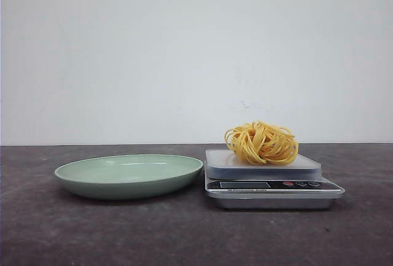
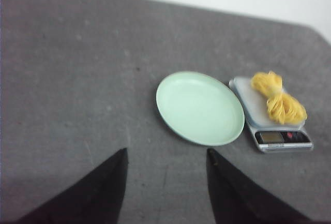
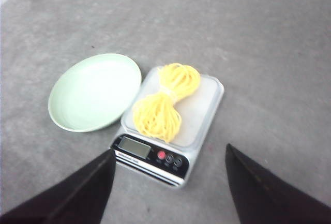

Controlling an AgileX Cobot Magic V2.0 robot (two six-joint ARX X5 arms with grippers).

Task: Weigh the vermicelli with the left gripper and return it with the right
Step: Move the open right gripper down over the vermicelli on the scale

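Well, the scale (image 1: 270, 183) lettering is too blurred to read (vermicelli (image 1: 261, 143) sits on it); left gripper (image 2: 165, 182) and right gripper (image 3: 168, 182) jaws both gape, empty.

Bright yellow nest of vermicelli (image 1: 261, 143); pale green round plate (image 1: 129, 176); silver kitchen scale (image 1: 270, 183) with red button; speckled dark grey counter (image 1: 184, 235).

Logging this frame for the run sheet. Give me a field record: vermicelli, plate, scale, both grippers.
vermicelli: on the scale platform, free of both grippers
plate: pale green, holds nothing, just left of the scale
scale: on the table, display facing the robot, reading illegible
left gripper: open, above the table, holds nothing
right gripper: open, above the scale's near edge, holds nothing
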